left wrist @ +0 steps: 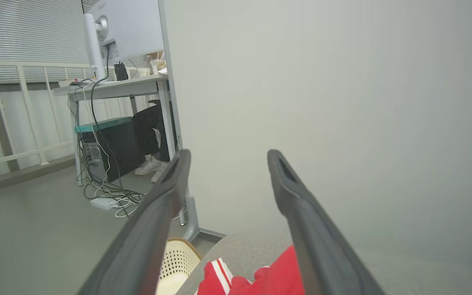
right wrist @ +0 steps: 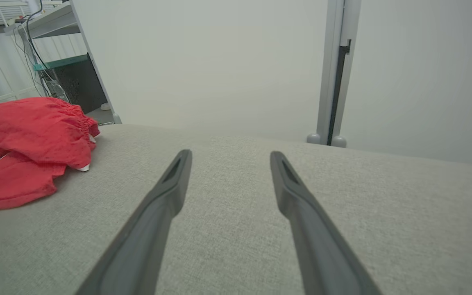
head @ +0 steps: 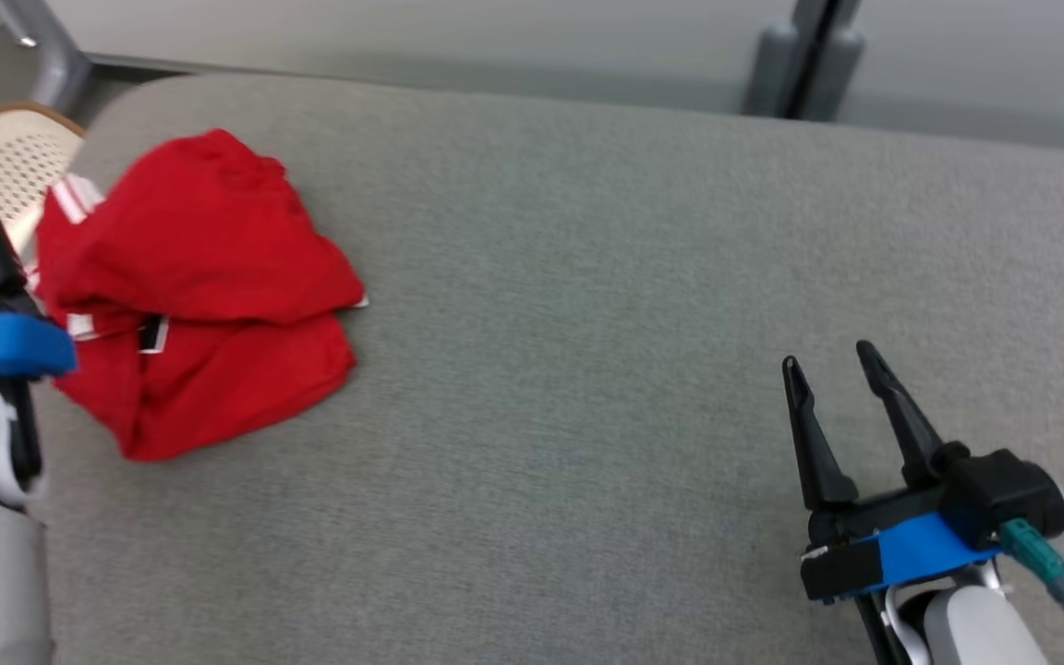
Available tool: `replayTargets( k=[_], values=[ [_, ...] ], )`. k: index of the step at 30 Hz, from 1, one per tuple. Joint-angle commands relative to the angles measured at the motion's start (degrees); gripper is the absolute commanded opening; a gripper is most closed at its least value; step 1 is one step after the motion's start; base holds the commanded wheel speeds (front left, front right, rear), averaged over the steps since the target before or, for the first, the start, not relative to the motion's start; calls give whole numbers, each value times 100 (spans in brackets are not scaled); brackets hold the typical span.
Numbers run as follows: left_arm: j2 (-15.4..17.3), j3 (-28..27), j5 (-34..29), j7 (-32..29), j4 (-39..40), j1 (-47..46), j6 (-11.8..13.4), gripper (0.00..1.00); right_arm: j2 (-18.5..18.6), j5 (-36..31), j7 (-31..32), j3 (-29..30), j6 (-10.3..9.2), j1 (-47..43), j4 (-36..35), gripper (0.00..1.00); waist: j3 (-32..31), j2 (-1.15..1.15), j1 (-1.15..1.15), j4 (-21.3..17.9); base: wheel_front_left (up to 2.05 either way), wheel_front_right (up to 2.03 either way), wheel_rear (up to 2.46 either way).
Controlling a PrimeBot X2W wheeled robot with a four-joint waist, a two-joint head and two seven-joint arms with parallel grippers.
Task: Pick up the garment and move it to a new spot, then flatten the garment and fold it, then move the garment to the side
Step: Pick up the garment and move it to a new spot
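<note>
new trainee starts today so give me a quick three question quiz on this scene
1. True or false: the red garment lies spread flat on the grey surface.
2. Which hand is nearer the red garment? A) left hand B) right hand
3. Fill in: the right hand holds ____.

Key: 1 false, it is bunched in a heap. 2 A. 3 nothing; both hands are open.
</note>
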State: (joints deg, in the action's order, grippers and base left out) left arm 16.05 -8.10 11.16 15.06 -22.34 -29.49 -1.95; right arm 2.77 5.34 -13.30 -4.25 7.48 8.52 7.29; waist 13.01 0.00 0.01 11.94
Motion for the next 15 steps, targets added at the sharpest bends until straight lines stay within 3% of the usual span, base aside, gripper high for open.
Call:
replayTargets(
  k=[1, 8, 15],
  values=[
    [117, -9, 4, 1, -167, -270, -47, 100, 19, -71, 39, 41, 3, 103, -128, 100, 516, 0, -1, -447, 0, 0, 0],
    [542, 198, -9, -208, -1290, -1117, -305, 100, 19, -176, 213, 127, 3, 138, -577, 100, 958, 0, -1, -651, 0, 0, 0],
    [715, 542, 140, -671, -2508, -1488, -513, 100, 19, -170, 328, 123, 3, 178, -798, 100, 1014, 0, -1, -710, 0, 0, 0]
  ],
)
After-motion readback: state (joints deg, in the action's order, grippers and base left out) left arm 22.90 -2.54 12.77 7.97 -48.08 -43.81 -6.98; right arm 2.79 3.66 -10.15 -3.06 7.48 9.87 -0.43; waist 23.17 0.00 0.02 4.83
